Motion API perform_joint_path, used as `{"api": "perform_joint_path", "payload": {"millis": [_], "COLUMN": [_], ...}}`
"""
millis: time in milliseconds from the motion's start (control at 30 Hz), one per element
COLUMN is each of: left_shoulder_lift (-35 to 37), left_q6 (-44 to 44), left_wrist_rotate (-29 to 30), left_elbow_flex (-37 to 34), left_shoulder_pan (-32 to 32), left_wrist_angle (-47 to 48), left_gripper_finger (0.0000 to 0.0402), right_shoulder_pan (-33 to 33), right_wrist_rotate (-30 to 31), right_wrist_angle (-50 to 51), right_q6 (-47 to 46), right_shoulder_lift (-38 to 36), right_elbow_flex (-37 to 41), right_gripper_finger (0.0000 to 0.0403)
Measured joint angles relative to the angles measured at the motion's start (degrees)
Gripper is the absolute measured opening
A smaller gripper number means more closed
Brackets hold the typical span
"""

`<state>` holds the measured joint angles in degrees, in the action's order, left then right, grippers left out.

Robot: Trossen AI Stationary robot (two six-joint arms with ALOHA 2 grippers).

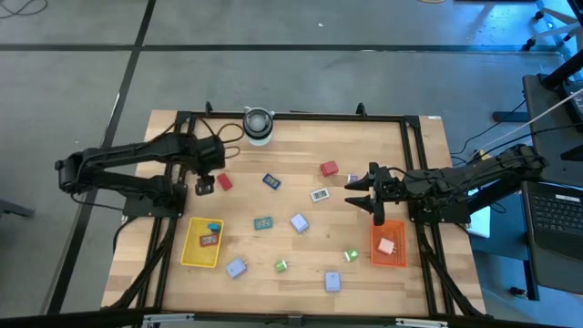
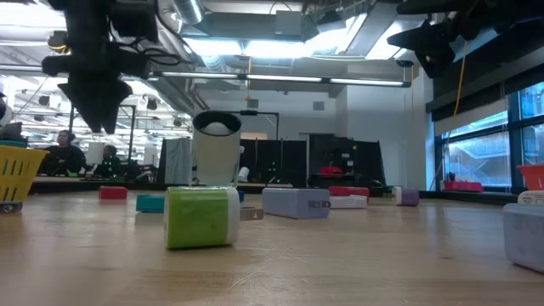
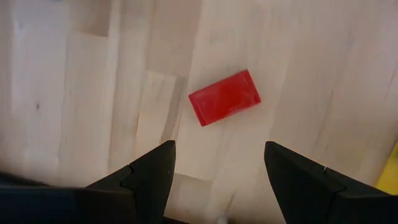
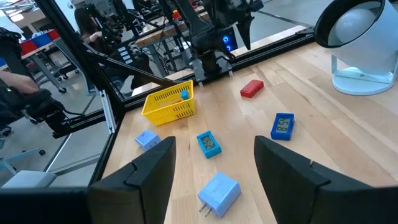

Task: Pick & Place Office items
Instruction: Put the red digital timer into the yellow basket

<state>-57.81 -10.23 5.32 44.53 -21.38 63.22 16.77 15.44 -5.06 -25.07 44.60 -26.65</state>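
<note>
The office items are small blocks scattered flat on the wooden table (image 1: 301, 146): a red block (image 1: 224, 181), a second red one (image 1: 329, 169), a blue one (image 1: 271, 181), a teal one (image 1: 263, 222), a lavender one (image 1: 299, 222) and a green one (image 1: 281, 265). My left gripper (image 1: 202, 186) hangs open above the table, pointing down, just left of the first red block (image 3: 224, 97), which lies past its fingertips. Its fingers (image 3: 149, 180) touch nothing. My right gripper (image 1: 363, 193) stands open in the air at the right, pointing toward the table's left, and holds nothing (image 4: 214, 168).
A yellow tray (image 1: 189, 251) at the near left holds a blue and a red item. An orange tray (image 1: 399, 255) at the near right holds a pink one. A grey-white cylinder (image 1: 258, 126) stands at the far edge. More lavender and green blocks lie near the front edge.
</note>
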Motion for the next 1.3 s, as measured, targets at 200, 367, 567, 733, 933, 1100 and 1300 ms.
{"api": "perform_joint_path", "payload": {"millis": [200, 367, 567, 733, 933, 1100, 1300], "left_shoulder_lift": [-4.55, -8.78, -13.14, -16.35, -19.78, -22.54, -25.32], "left_q6": [-9.97, -17.15, -23.32, -26.02, -28.9, -31.64, -33.06], "left_wrist_rotate": [2.87, 6.69, 7.45, 9.56, 10.48, 10.52, 10.67], "left_elbow_flex": [0.0, 0.0, 0.0, 0.0, 0.0, 0.0, 0.0], "left_shoulder_pan": [2.28, 5.35, 8.02, 8.68, 9.6, 9.75, 9.72], "left_wrist_angle": [-0.15, -0.77, -4.32, -5.27, -7.92, -9.27, -9.34], "left_gripper_finger": [0.0242, 0.0242, 0.0242, 0.0251, 0.0269, 0.0271, 0.027], "right_shoulder_pan": [-0.02, -0.02, 0.0, -0.02, -0.01, 0.0, -0.02], "right_wrist_rotate": [-0.06, -0.04, -0.02, -0.02, 0.05, 0.18, 0.16], "right_wrist_angle": [0.82, 1.31, 1.31, 1.46, 1.51, 1.5, 1.49], "right_q6": [-0.01, -0.01, -0.01, -0.01, -0.01, -1.13, -1.52], "right_shoulder_lift": [0.0, 0.0, 0.0, 0.0, 0.0, 0.0, 0.0], "right_elbow_flex": [-0.02, -0.02, -0.02, -0.02, -0.02, -0.02, -0.02], "right_gripper_finger": [0.022, 0.0219, 0.0219, 0.0219, 0.0219, 0.022, 0.0219]}}
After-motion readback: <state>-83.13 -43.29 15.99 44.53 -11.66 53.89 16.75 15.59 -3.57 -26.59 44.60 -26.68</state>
